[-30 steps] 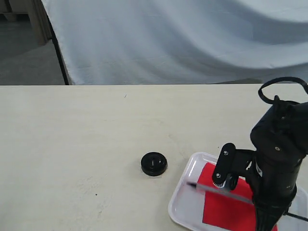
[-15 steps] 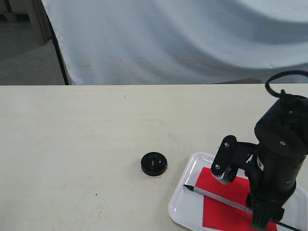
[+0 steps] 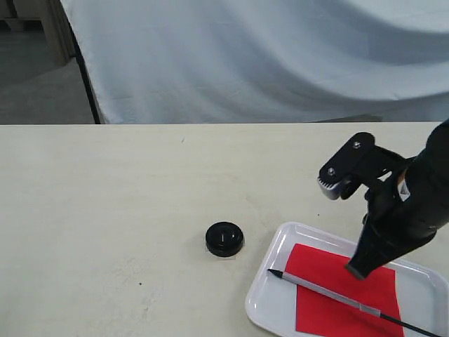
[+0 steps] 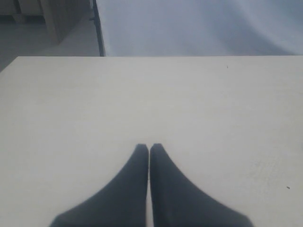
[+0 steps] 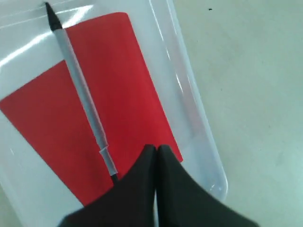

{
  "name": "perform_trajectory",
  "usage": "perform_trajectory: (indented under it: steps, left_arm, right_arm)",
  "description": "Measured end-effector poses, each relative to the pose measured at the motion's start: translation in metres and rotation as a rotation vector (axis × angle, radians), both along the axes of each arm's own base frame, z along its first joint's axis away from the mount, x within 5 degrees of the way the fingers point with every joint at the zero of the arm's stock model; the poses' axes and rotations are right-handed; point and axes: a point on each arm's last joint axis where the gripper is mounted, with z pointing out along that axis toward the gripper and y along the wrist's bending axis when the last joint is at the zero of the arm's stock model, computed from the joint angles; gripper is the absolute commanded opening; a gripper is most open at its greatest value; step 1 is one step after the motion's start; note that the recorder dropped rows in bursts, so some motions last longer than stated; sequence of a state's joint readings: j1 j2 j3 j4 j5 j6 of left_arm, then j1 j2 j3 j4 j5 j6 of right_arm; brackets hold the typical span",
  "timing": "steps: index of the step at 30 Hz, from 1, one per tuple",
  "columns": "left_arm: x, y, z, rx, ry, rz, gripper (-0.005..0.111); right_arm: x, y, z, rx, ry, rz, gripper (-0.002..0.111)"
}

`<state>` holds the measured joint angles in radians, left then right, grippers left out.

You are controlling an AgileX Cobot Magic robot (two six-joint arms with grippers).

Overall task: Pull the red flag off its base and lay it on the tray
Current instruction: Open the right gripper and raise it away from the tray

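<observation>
- All but done with the task, judging from the layout: at the backing-off stage, with nothing left to carry.
- For the red flag [image 3: 335, 289]: flat inside the tray [image 3: 257, 300], cloth spread on the tray floor, pole slanting across it, pointed tip close to the rim on the side facing the base [image 3: 224, 239].
- For the base: alone on the table [image 3: 105, 210], near the tray's corner but apart from it, with nothing standing in it.
- For the right gripper [image 5: 156, 150]: raised over the tray, above the cloth and clear of it. Fingers pressed together in the wrist view, nothing between them.
- Harder to read from the exterior view, where the arm's bulk crowds the fingertips; probably closed there too.
- For the left gripper [image 4: 149, 147]: over bare table, well away from the tray, fingers touching and holding nothing.
- Calls for little next: lift straight up and away from the tray, keep off the pole so as not to roll or flick it over the rim, then park clear of the table's working area.
- Worth a last look to confirm that no part of the pole hangs past the rim.
</observation>
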<state>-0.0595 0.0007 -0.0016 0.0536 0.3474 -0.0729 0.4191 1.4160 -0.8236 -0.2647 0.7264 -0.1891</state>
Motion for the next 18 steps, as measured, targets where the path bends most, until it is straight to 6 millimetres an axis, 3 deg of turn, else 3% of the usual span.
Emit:
perform_trajectory:
  steps: [6,11,15,18]
  left_arm:
    - [0.0,0.0,0.0,0.0,0.0,0.0,0.001]
    - [0.0,0.0,0.0,0.0,0.0,0.0,0.001]
    - [0.0,0.0,0.0,0.0,0.0,0.0,0.001]
    - [0.0,0.0,0.0,0.0,0.0,0.0,0.001]
  right_arm:
    - [0.011,-0.038,-0.001,0.143,0.025,-0.269,0.0]
    - [0.014,-0.071,0.011,0.323,-0.041,-0.512,0.0]
    - [0.002,-0.083,0.026,0.43,-0.211,-0.593,0.0]
    - [-0.018,-0.085,0.04,0.526,-0.417,-0.619,0.0]
